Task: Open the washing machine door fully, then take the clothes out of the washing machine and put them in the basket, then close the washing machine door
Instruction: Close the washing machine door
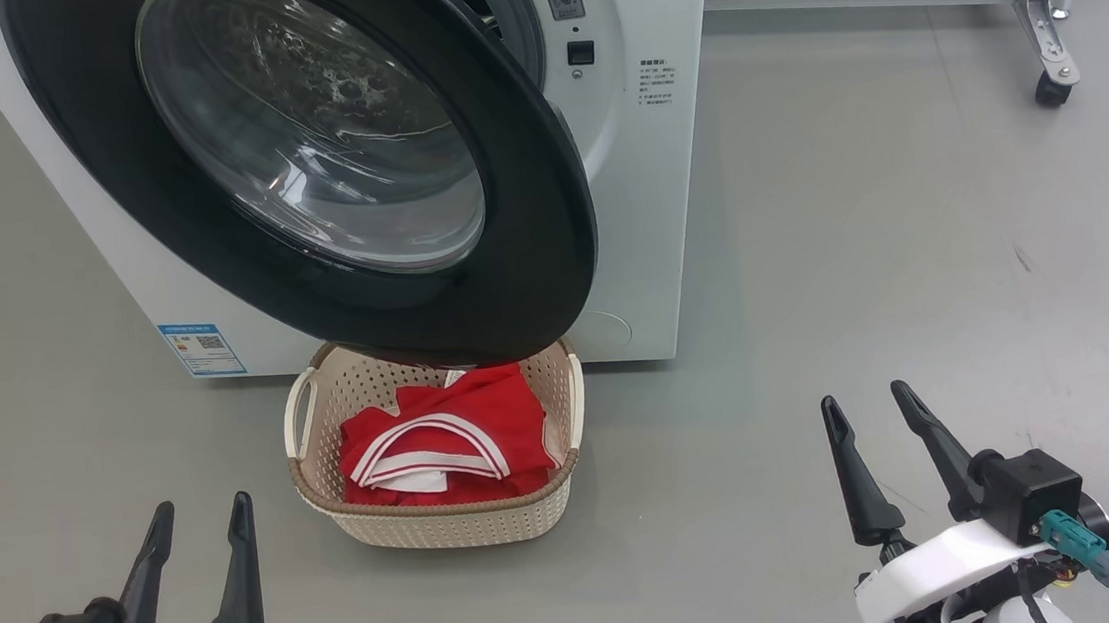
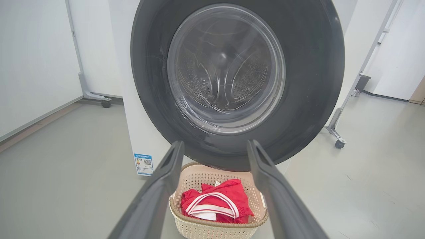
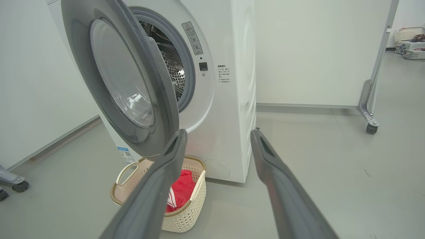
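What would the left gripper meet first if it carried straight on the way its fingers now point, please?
The open left gripper would most likely meet the washing machine door, near its lower black rim, after passing above the basket; depth is unclear.

The head camera looks down from close by on the washing machine door (image 1: 319, 141) and the basket (image 1: 442, 522), shared with both low wrist cameras, left head-on, right obliquely from the right.
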### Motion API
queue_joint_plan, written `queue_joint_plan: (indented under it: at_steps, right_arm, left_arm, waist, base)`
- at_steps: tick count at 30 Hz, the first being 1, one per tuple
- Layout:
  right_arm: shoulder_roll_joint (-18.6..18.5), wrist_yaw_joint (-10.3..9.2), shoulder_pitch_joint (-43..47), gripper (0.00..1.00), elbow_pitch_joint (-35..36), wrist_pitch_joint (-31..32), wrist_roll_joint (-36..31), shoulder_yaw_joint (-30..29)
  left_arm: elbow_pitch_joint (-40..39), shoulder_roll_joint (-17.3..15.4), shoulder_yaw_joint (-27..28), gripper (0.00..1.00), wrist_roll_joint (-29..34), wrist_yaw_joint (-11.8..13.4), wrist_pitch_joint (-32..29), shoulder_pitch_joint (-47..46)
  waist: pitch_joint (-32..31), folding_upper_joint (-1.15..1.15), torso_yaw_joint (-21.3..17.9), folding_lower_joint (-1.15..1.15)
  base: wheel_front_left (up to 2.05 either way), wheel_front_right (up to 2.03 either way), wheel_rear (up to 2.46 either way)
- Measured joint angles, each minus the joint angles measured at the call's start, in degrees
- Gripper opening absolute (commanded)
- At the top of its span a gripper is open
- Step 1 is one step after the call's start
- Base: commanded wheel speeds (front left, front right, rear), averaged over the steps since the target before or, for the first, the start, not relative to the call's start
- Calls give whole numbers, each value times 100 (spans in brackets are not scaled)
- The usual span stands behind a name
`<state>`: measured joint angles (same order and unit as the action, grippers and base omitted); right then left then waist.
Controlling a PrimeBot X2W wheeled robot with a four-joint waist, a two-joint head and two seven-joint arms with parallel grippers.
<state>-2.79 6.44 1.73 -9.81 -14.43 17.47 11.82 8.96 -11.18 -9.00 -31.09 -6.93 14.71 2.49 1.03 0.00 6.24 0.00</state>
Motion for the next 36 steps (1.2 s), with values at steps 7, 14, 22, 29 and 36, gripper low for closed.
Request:
queue_joint_plan:
  at_steps: [7, 14, 22, 29, 36]
  right_arm:
    - [-1, 2, 0, 15, -7, 0, -12, 21]
    - [-2, 5, -29, 0, 121, 0, -158, 136]
    - [-116, 54, -622, 0, 235, -1, -575, 719]
    - [-243, 55, -1239, 0, 231, 65, -838, 1206]
    - [-381, 55, -2015, 0, 56, 269, -850, 1302]
  left_arm:
    - [-1, 57, 45, 100, 66, -18, 0, 13]
    - [-71, 109, -49, 100, 102, -20, 0, 13]
    - [-241, 105, -226, 100, 102, -26, 0, -11]
    - [-335, 109, -439, 100, 91, -26, 0, -202]
    - [-372, 127, -620, 100, 41, -26, 0, -552]
  waist:
    - [8, 0, -13, 0]
    - [116, 0, 7, 0]
    - [421, 0, 81, 0]
    - [732, 0, 205, 0]
    - [1107, 0, 436, 0]
  base:
    - [0, 0, 0]
    - [0, 0, 0]
    - [0, 0, 0]
    - [0, 0, 0]
    - [0, 0, 0]
